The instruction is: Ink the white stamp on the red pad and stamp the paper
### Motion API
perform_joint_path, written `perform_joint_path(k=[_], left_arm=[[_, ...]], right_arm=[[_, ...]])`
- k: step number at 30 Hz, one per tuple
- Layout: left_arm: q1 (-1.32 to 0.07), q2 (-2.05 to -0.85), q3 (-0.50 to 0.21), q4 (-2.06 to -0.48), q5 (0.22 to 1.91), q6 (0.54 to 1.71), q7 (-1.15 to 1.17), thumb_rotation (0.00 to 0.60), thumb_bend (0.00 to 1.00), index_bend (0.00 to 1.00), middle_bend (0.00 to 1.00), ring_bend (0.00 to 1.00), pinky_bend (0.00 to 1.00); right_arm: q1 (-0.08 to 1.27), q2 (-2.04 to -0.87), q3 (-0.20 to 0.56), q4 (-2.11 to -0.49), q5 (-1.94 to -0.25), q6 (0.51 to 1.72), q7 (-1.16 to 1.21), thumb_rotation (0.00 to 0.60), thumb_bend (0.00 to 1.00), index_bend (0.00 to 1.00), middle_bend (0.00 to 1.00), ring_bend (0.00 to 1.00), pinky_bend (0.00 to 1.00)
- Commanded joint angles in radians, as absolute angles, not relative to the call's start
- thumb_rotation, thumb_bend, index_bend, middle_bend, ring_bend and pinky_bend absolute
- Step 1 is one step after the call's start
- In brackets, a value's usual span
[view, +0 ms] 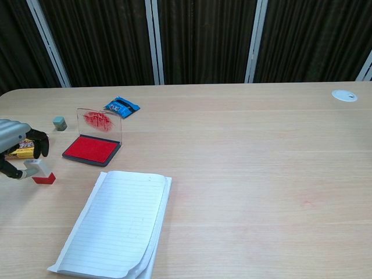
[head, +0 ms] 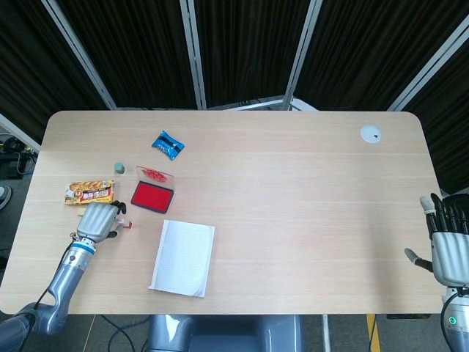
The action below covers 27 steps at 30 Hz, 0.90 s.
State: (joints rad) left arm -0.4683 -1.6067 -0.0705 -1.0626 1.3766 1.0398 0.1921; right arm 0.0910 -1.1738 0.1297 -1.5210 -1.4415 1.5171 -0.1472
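The white stamp (view: 38,170) with its red base stands upright on the table, left of the red ink pad (view: 91,149). My left hand (view: 17,148) curls over it, thumb tip against the white body and dark fingers just above its top; a firm grip cannot be made out. In the head view the stamp (head: 124,222) pokes out to the right of the left hand (head: 99,220). The pad (head: 152,196) has its clear lid (view: 100,123) upright. The lined paper (view: 119,224) (head: 183,257) lies in front of the pad. My right hand (head: 447,246) hangs open off the table's right edge.
A snack packet (head: 89,192) (view: 20,150) lies just behind my left hand. A small grey cube (view: 59,122) and a blue packet (view: 121,106) sit behind the pad. A white disc (head: 371,133) is at the far right corner.
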Motion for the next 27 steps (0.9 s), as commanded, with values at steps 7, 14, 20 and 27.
perform_joint_path(k=[7, 14, 20, 27], left_arm=[[-0.472, -1.610, -0.066, -1.051, 1.382, 1.048, 0.182, 0.600, 0.28, 0.47, 0.49, 0.92, 0.96], [-0.480, -1.610, -0.066, -1.054, 1.378, 1.040, 0.193, 0.600, 0.30, 0.49, 0.50, 0.91, 0.96], [-0.484, -1.607, -0.067, -1.064, 1.373, 1.037, 0.202, 0.600, 0.34, 0.51, 0.52, 0.91, 0.96], [-0.488, -1.598, -0.072, -1.079, 1.372, 1.044, 0.189, 0.600, 0.35, 0.52, 0.53, 0.91, 0.96]], right_arm=[[0.092, -1.178, 0.128, -1.515, -1.439, 1.514, -0.151, 0.600, 0.00, 0.00, 0.00, 0.00, 0.00], [0.092, -1.177, 0.130, -1.514, -1.436, 1.515, -0.150, 0.600, 0.00, 0.00, 0.00, 0.00, 0.00], [0.093, -1.178, 0.131, -1.512, -1.434, 1.514, -0.151, 0.600, 0.00, 0.00, 0.00, 0.00, 0.00], [0.093, -1.179, 0.131, -1.511, -1.431, 1.512, -0.150, 0.600, 0.00, 0.00, 0.00, 0.00, 0.00]])
